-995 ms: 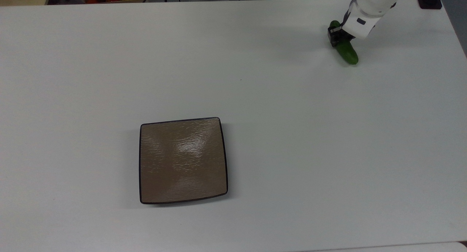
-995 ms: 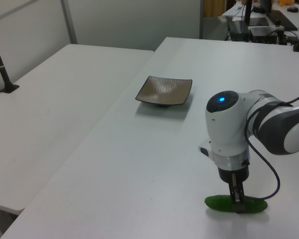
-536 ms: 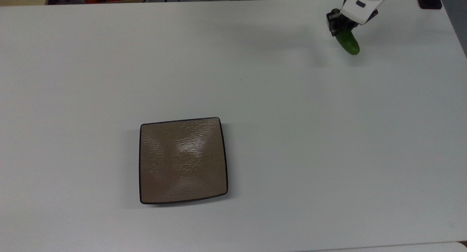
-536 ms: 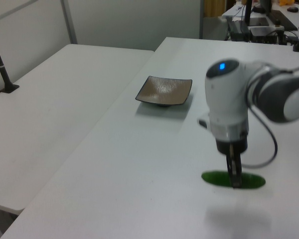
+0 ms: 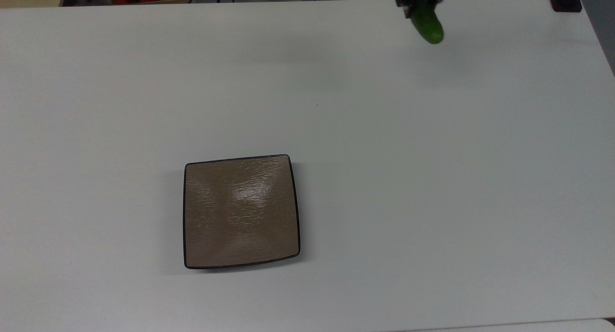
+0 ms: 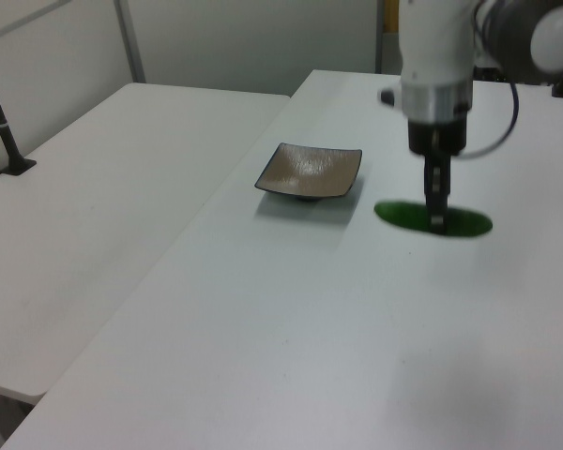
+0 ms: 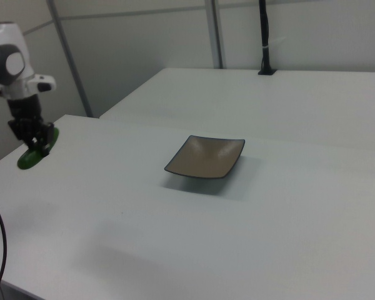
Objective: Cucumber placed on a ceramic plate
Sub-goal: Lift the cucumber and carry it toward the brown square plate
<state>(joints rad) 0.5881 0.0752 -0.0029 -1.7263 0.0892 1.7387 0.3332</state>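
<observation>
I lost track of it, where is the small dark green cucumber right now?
The small dark green cucumber hangs clamped in the gripper above the white table, at the top view's upper right, far from the square tan-brown ceramic plate.

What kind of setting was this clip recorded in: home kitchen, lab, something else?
Most likely a robotics lab or office workspace. A robot arm's gripper holds a cucumber above a plain white table bearing a lone ceramic plate, with bare partition walls and more desks behind.
</observation>
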